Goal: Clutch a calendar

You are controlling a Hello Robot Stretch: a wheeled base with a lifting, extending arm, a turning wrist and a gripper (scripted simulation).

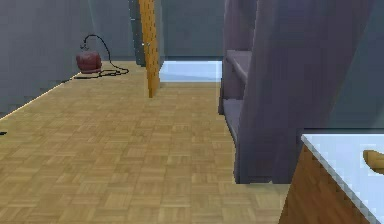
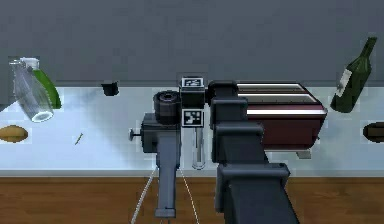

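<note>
My gripper (image 2: 160, 135) hangs over a white countertop (image 2: 100, 150), left of the arm's two white marker squares (image 2: 191, 100). The dark arm bar (image 2: 250, 180) rises from the arm side view's bottom edge. I cannot make out the gripper's far end, so I cannot tell whether it holds anything. Just right of the arm stands a dark red toaster (image 2: 285, 112). A small dark cup (image 2: 110, 88) sits at the back of the counter, and a thin small item (image 2: 79, 139) lies left of the gripper.
A clear glass vessel with something green (image 2: 35, 90) and a brown lump (image 2: 12, 132) are on the counter's left; a green bottle (image 2: 352, 78) stands at the right. Ahead lie parquet floor (image 1: 110, 140), a purple shelf unit, a wooden door (image 1: 150, 45), a red appliance (image 1: 89, 58) and a counter corner (image 1: 345, 165).
</note>
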